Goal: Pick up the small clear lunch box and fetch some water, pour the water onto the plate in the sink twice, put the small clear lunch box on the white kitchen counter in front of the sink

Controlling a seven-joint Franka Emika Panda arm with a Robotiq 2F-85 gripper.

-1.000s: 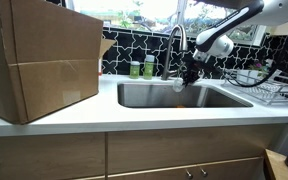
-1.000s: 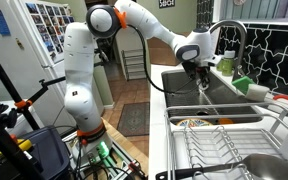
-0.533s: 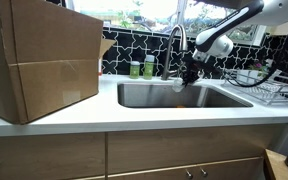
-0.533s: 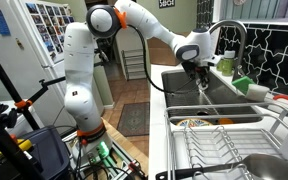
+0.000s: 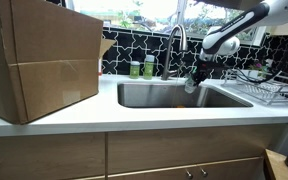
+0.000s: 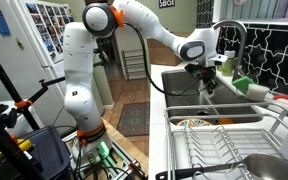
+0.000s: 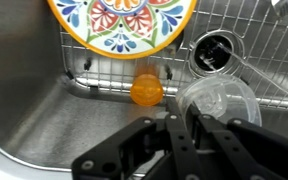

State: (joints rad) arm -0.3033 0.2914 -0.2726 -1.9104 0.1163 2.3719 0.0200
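Over sink (image 7: 34,120): fingers (image 7: 176,135) pinching one small clear lunch box (image 7: 224,100); one plate (image 7: 124,20).

Open across most of sink (image 5: 149,96) basin. Crowded under tap (image 5: 176,42) at sink's back rim by gripper (image 5: 191,84) clamped on small clear lunch box (image 7: 224,100). Blocked on sink floor by patterned plate (image 7: 124,20) and orange container (image 7: 147,90). Hemmed at sink's ends by cardboard box (image 5: 39,60) and dish rack (image 5: 274,93); 2 green bottles (image 5: 142,68) behind.
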